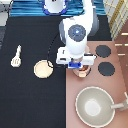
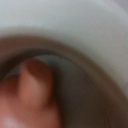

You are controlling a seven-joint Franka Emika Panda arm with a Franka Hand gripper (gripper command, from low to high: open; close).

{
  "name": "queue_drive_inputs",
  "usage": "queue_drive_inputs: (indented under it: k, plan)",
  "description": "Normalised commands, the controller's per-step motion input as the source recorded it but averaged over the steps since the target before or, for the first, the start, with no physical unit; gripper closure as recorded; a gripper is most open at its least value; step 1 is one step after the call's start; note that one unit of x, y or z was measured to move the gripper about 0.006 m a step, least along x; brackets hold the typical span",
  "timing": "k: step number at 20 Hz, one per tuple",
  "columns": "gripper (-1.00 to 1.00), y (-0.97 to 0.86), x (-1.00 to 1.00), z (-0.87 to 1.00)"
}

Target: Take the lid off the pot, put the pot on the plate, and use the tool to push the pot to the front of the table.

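Gripper [image 1: 80, 68] sits low over pot [image 1: 83, 73], frame centre-right on pinkish stove surface [image 1: 100, 80]; pale curved rim fills most of wrist view; grip closed; likely light, rigid, slippery; knob is the hold point; plate [image 1: 43, 69] left.

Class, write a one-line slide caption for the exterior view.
Gripper down over the pot on the stove counter; plate and tool wait on the table.

A toy-kitchen robot bench: stove counter [image 1: 95, 75] with burners [image 1: 103, 51] beside black table [image 1: 25, 100].
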Motion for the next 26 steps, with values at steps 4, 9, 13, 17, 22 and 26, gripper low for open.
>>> queue_drive_inputs:
  k: [4,9,13,17,22,26]
  plan:
    - [1.0,-0.37,-0.67,0.83]
    - [1.0,-0.37,-0.63,0.67]
    - [1.0,-0.56,-0.43,0.45]
    - [1.0,-0.74,-0.33,0.21]
    - [1.0,-0.84,-0.27,0.18]
    - [1.0,-0.86,-0.15,0.38]
